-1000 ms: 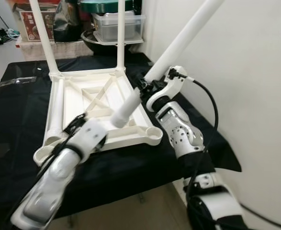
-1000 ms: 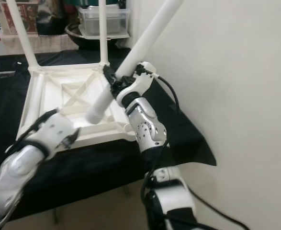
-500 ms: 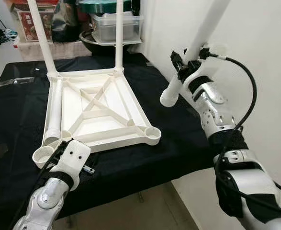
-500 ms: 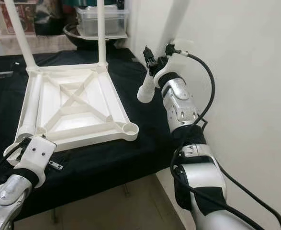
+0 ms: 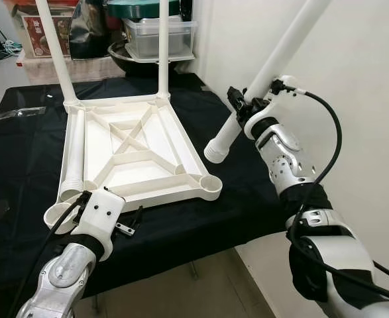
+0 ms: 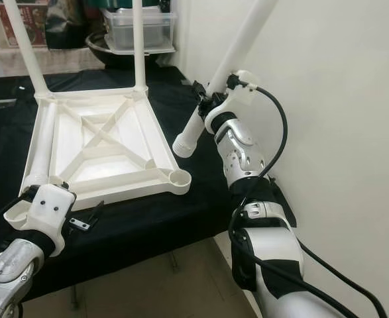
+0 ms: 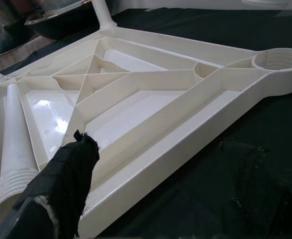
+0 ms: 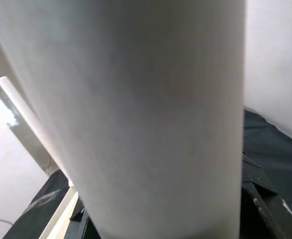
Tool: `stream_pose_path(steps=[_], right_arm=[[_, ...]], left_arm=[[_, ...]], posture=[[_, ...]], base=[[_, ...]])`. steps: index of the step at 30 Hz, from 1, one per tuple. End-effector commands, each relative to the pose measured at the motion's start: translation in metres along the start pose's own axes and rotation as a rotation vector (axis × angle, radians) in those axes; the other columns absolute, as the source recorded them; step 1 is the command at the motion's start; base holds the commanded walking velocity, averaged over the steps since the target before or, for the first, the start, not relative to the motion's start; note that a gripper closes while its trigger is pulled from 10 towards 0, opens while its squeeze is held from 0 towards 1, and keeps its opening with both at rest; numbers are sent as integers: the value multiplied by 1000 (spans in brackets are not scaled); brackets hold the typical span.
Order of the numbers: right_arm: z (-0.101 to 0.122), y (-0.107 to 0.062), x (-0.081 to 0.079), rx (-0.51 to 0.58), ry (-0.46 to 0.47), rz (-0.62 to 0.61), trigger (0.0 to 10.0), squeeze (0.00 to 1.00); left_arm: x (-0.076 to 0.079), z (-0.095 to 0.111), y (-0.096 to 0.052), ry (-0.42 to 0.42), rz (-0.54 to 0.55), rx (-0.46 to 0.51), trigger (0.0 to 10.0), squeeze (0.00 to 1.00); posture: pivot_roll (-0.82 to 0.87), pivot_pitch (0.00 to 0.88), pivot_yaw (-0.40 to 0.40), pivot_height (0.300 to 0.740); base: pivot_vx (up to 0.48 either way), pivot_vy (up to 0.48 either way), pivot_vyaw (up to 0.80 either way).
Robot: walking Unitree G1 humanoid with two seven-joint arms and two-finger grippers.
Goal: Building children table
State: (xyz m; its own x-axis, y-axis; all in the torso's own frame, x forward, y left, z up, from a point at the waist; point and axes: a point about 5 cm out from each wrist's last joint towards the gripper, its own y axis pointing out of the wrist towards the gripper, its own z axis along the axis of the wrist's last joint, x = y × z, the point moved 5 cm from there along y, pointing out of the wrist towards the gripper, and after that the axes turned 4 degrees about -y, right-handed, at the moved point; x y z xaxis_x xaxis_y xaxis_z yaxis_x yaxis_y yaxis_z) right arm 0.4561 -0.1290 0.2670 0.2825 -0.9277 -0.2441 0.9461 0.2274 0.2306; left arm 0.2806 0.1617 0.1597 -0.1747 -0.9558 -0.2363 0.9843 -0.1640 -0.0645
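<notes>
Right gripper clamps a long white table leg, holding it tilted in the air beside the white wall, its ribbed lower end just above the black cloth to the right of the upturned white tabletop; two legs already stand upright in the far corners; a loose leg lies inside along the left rim; left gripper rests by the near edge, its fingers spread open; no writing is readable.
</notes>
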Motion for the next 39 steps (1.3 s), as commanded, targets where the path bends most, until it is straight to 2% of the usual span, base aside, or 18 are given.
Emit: stream_pose_path(steps=[1,9,14,15,18,19,20,22,23,26,28,29,30,31,32,33,38,39], right_arm=[[11,3,0,32,-6,-5,10000,0],[8,2,-1,32,63,-6,10000,0],[16,0,-25,72,43,200,10000,0],[16,0,-25,72,43,200,10000,0],[16,0,-39,53,-77,335,10000,0],[15,0,-43,49,-151,372,10000,0],[15,0,-43,49,-151,372,10000,0],[12,-3,-54,36,-265,461,10000,0],[12,-3,-54,36,-265,461,10000,0],[3,-9,-68,9,-379,590,10000,0],[3,-9,-68,9,-379,590,10000,0],[-6,-14,-74,-19,-446,660,10000,0],[-6,-14,-74,-19,-446,660,10000,0],[-18,-20,-77,-52,-503,723,10000,0],[-18,-20,-77,-52,-503,723,10000,0],[-29,-27,-79,-78,-550,776,10000,0],[-48,-39,-83,-117,-589,852,10000,0],[-50,-38,-84,-109,-561,836,10000,0]], left_arm=[[0,4,-1,-6,-7,13,10000,0],[-15,-6,-16,3,49,-28,10000,0],[-18,-11,-19,25,58,-47,10000,0],[-18,-11,-19,25,58,-47,10000,0],[-20,-10,-22,42,45,-49,10000,0],[-20,-10,-23,44,39,-50,10000,0],[-20,-10,-23,44,39,-50,10000,0],[-20,-11,-26,41,23,-52,10000,0],[-20,-11,-26,41,23,-52,10000,0],[-18,-12,-28,36,5,-53,10000,0],[-18,-12,-28,36,5,-53,10000,0],[-17,-13,-29,30,-4,-53,10000,0],[-17,-13,-29,30,-4,-53,10000,0],[-16,-15,-31,22,-9,-57,10000,0],[-16,-15,-31,22,-9,-57,10000,0],[-17,-16,-33,12,-8,-60,10000,0],[-20,-18,-36,-10,8,-63,10000,0],[-21,-16,-35,-13,16,-55,10000,0]], posture=[[77,0,-58,740],[106,0,-72,740],[139,0,-80,740],[139,0,-80,740],[146,0,-80,740],[146,0,-80,740],[146,0,-80,740],[146,0,-81,740],[146,0,-81,740],[144,0,-87,740],[144,0,-87,740],[143,0,-91,740],[143,0,-91,740],[149,0,-102,740],[149,0,-102,740],[153,0,-104,740],[159,0,-109,740],[155,0,-108,740]], base=[[0,0,0],[0,0,0],[0,0,0],[0,0,0],[0,0,0],[0,0,0],[0,0,0],[0,0,0],[0,0,0],[0,0,0],[0,0,0],[0,0,0],[0,0,0],[0,0,0],[0,0,0],[0,0,0],[0,0,0],[0,0,0]])
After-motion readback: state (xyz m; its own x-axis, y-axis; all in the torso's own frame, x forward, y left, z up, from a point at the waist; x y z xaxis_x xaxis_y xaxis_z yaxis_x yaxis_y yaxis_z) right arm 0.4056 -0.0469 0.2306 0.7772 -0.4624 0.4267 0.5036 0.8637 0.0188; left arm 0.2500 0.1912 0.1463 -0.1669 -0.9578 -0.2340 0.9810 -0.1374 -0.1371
